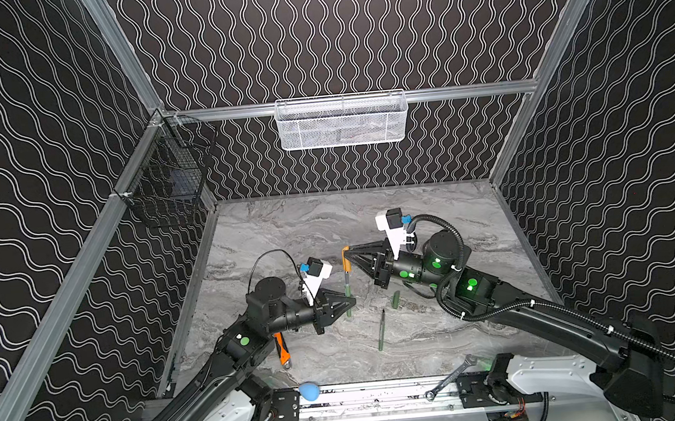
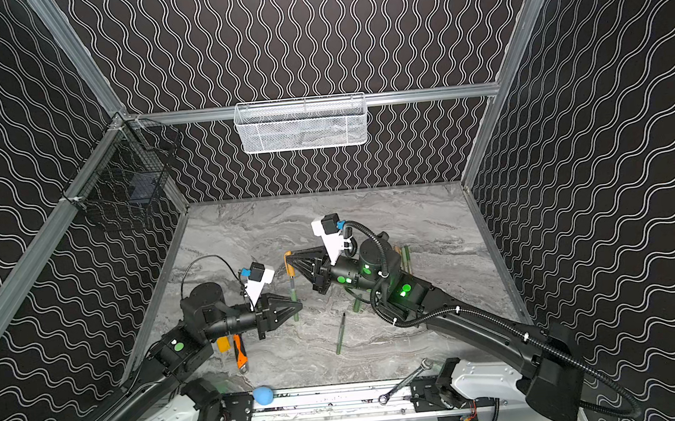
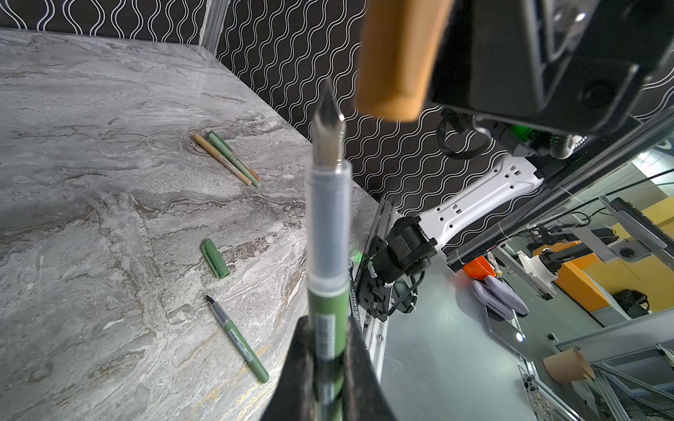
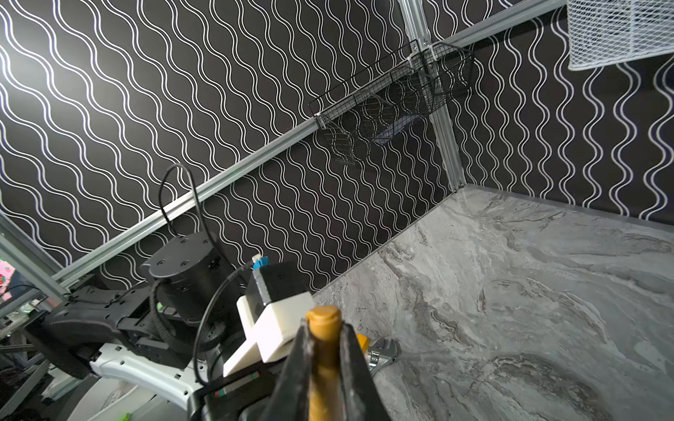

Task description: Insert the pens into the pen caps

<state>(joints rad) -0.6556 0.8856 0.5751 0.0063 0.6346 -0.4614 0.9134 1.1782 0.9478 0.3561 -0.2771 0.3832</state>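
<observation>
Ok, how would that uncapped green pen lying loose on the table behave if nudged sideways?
The uncapped green pen looks round and slim, so it would probably roll on the smooth marble table. It seems rigid plastic, likely light and staying straight when lifted.

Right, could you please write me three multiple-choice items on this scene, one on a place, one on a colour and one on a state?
1. Where does the wrench lie? A in a bowl; B across the front rail; C on a shelf.
2. What colour is the cap in the right tool? A green; B blue; C tan-orange.
3. The green pen in the left tool is: A uncapped; B capped; C snapped in two.
Answers: B, it rests across the rail; C, both wrist views show tan-orange; A, its nib is bare.
</observation>
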